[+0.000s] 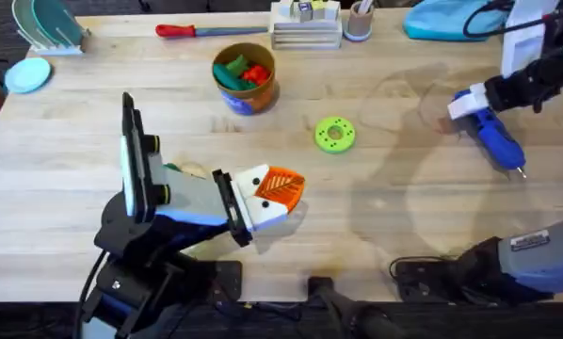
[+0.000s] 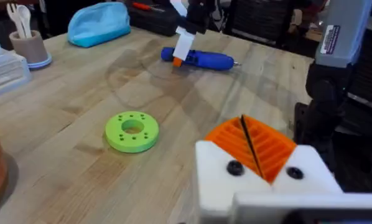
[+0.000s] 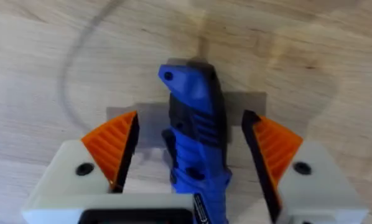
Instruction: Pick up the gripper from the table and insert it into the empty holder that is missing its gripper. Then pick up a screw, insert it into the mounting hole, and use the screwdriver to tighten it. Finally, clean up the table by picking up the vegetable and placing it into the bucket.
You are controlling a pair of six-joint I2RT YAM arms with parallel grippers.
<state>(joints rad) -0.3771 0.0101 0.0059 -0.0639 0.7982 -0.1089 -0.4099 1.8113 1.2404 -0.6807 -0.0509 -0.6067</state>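
The blue screwdriver (image 1: 496,139) lies on the table at the right, its bit pointing toward the front edge. My right gripper (image 3: 195,152) is open and straddles the screwdriver (image 3: 195,124), with a gap on each side of its orange pads (image 3: 114,149). At the front left, my left gripper (image 1: 274,193) is shut, its two orange ribbed pads (image 2: 267,146) pressed together in white holders (image 2: 220,177) that show black screw heads. The vegetable (image 1: 189,170) peeks out behind the left arm. The bucket (image 1: 246,79) stands at the back centre, holding green and red toys.
A flat green ring (image 1: 335,134) lies mid-table between the arms. Along the back edge are a red-handled screwdriver (image 1: 183,30), a stack of trays (image 1: 306,33), a cup (image 1: 359,21) and a blue pouch (image 1: 446,19). Dishes (image 1: 27,73) sit at the far left.
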